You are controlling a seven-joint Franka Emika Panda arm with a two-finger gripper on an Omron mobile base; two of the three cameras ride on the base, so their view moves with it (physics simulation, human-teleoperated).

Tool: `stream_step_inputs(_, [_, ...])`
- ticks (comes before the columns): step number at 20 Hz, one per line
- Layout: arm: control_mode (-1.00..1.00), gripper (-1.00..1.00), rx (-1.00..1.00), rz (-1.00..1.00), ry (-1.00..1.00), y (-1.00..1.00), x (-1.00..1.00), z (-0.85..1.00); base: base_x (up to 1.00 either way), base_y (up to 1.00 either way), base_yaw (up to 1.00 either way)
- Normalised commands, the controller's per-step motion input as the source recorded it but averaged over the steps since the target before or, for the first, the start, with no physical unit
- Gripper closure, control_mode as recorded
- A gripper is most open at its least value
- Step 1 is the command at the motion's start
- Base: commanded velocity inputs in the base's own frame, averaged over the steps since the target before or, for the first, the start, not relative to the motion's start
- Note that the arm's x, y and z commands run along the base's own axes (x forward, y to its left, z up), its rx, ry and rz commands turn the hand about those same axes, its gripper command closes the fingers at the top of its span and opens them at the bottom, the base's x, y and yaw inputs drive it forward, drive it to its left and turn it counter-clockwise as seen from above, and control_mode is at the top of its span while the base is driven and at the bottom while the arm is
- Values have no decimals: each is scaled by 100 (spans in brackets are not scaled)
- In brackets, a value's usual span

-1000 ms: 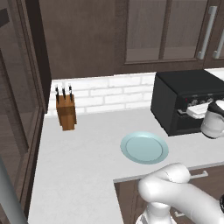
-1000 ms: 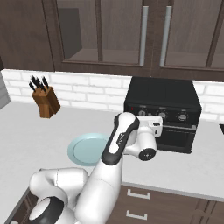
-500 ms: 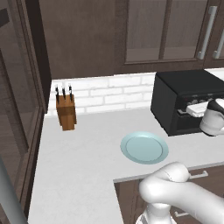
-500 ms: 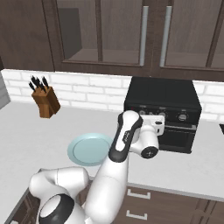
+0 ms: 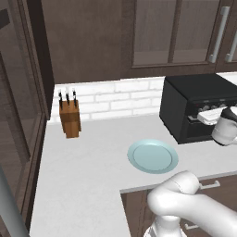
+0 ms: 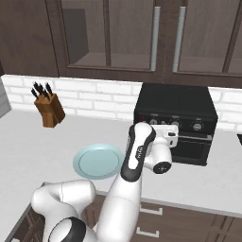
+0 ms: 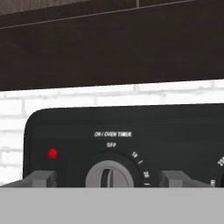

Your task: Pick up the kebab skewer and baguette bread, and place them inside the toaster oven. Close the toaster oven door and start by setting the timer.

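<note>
Grey timer knob (image 7: 109, 175) sits centred between the gripper's (image 7: 108, 179) spread jaws; it should close squarely before twisting.

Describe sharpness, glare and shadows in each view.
Hand view: timer knob and its dial lettering soft, slightly blurred; red lamp glows. Left base view: even light, faint shadow under the plate, no glare. Right base view: crisp, toaster oven matte, pale sheen on cabinet glass.
</note>
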Motion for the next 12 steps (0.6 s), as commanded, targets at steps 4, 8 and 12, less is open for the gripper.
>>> stream_step_inputs(4, [-100,-100,0,0,-7,0,0,0,0,0,0])
stream_step_inputs(8, [-100,100,0,0,-4,0,0,0,0,0,0])
stream_step_inputs(12, [-100,100,0,0,0,0,0,0,0,0,0])
